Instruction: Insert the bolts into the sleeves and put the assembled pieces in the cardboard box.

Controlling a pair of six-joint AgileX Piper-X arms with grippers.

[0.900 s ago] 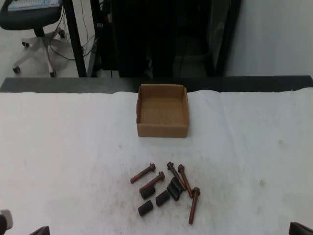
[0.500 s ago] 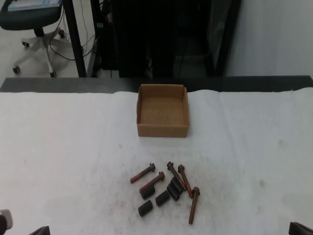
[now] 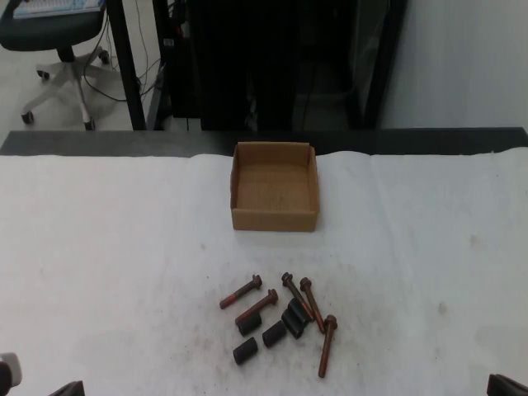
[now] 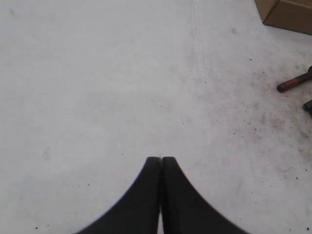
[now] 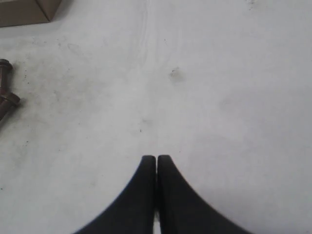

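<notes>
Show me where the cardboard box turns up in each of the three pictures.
High view: cardboard box mid-bench, beyond the bolts.
Left wrist view: one corner of the cardboard box, cut off at the picture's edge, past one of the bolts.
Right wrist view: one corner at the picture's edge, past two of the bolts.
Shared landmark: the bolts on the white cloth.

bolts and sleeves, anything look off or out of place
Nothing looks damaged. The bolts and sleeves lie in a loose jumble, some touching, apart from the upright cardboard box. Dark smudges speckle the cloth around them.
</notes>
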